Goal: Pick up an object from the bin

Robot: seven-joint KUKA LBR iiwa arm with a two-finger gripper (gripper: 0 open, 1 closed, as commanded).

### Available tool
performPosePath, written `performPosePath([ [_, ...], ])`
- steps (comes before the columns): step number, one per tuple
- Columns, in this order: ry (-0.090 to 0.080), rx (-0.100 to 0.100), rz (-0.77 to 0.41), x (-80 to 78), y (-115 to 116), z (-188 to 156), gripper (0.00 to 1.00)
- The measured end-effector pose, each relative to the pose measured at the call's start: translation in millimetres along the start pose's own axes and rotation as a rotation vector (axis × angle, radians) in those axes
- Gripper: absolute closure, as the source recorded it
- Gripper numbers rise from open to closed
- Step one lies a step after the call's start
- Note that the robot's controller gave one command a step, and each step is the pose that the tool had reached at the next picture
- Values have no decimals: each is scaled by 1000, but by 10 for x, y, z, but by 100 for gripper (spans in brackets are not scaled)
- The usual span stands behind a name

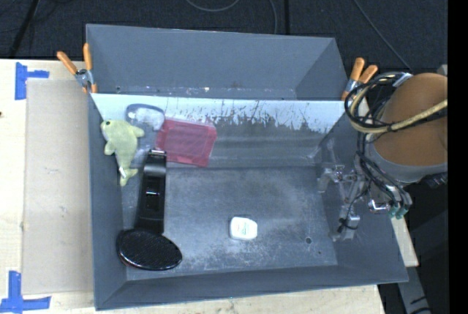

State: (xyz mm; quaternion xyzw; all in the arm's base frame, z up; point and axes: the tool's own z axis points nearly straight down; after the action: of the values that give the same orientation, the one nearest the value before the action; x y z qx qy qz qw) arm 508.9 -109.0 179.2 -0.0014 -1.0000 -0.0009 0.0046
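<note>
Nearest the camera, the round flat head of a black paddle [151, 211] lies on the floor of the grey bin [281, 192], well to the view's left of the white lump [243, 227] and a little nearer than it. Its thick handle runs away from the camera toward the back. The white lump (small, rounded, about the shape of a bar of soap) sits alone on the bare, scuffed floor. Well apart from the white lump, on the view's right, the tool [345, 226] hangs over bare floor close by the bin's right wall, with cables and the arm's tan cover behind it. Whether it stands wide or narrow I cannot tell. Farther back than the white lump and to the view's left, a yellow-green plush toy [121, 141] lies beside the end of the paddle's handle. A translucent pinkish-red plastic box [187, 143] lies just beside the toy, and a clear, ring-like piece [145, 115] rests against the back wall.
</note>
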Motion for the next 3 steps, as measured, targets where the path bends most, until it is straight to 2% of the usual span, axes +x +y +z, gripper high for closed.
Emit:
performPosePath([
  [1, -4, 1, -1, -4, 2, -27, 0],
  [2, -3, 1, -58, -57, 68, -103, 0],
  [3, -11, 3, -205, 41, 54, 289, 0],
])
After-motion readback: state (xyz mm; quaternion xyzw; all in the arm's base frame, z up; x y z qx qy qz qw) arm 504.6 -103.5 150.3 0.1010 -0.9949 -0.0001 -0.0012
